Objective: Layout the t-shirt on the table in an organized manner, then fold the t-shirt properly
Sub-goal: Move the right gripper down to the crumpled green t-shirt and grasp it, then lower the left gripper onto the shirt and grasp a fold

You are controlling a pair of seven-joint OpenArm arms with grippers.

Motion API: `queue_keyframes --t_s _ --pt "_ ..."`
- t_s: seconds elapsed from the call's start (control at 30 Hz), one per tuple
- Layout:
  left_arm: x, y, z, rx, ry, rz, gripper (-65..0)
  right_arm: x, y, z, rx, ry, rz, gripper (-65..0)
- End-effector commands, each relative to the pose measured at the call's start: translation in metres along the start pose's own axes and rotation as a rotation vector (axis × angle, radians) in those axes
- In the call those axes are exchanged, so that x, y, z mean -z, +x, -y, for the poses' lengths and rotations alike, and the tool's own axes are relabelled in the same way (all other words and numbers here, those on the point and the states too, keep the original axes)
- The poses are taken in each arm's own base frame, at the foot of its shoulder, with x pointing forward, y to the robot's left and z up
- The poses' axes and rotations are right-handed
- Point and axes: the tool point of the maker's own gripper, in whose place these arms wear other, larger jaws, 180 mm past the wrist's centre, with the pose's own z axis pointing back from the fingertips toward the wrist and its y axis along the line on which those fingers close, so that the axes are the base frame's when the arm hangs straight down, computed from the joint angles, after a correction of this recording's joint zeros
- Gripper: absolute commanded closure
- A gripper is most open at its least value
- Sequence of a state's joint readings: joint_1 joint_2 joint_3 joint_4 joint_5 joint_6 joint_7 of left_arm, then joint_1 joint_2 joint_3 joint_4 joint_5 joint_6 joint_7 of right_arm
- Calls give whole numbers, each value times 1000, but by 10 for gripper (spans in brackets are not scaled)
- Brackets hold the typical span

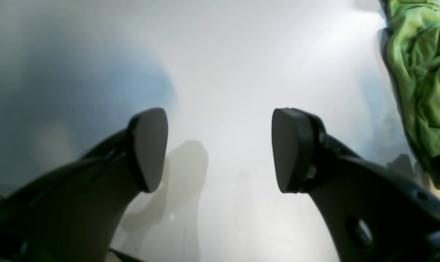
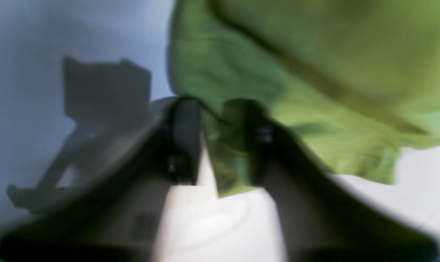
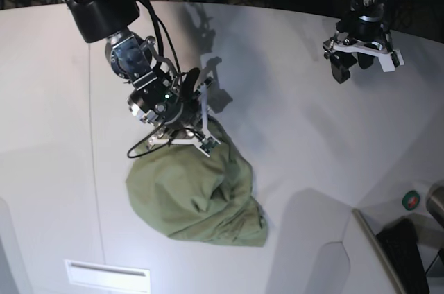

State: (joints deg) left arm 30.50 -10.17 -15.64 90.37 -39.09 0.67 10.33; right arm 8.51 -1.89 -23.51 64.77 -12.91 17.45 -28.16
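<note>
The table (image 3: 291, 127) is a very large smooth white surface with a matte finish, a thin dark seam line running down its left part and a curved far edge. On it, a little toward 7 o'clock from the middle in the base view, lies the t-shirt (image 3: 198, 193), a soft sage-green cotton cloth gathered in 1 rounded, wrinkled heap with deep folds. The right gripper (image 3: 199, 136) stands at the 12 o'clock edge of this heap, and in the blurred right wrist view its 2 dark fingers are still apart, closing on a small fold of the green cloth (image 2: 227, 163). The left gripper (image 3: 361, 58) hangs over bare table toward 2 o'clock, well apart from the shirt; its 2 flat rounded black pads (image 1: 150, 149) stand wide apart with nothing between them.
</note>
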Motion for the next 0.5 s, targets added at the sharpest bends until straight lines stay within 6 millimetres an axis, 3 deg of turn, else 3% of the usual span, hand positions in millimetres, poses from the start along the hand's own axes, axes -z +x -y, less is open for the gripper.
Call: queue_keyframes --t_s 0.0,0.2,0.4,0.47 --pt "-1 10 1 13 -10 32 -428 -5 19 7 0 -18 57 0" --pt "7 12 5 97 -7 37 -426 -31 17 1 -5 -42 122 0" --pt "21 4 54 306 -100 30 -425 -72 14 9 -38 -98 180 0" --pt "27 6 74 308 -143 41 -425 -93 21 21 -43 -145 224 0"
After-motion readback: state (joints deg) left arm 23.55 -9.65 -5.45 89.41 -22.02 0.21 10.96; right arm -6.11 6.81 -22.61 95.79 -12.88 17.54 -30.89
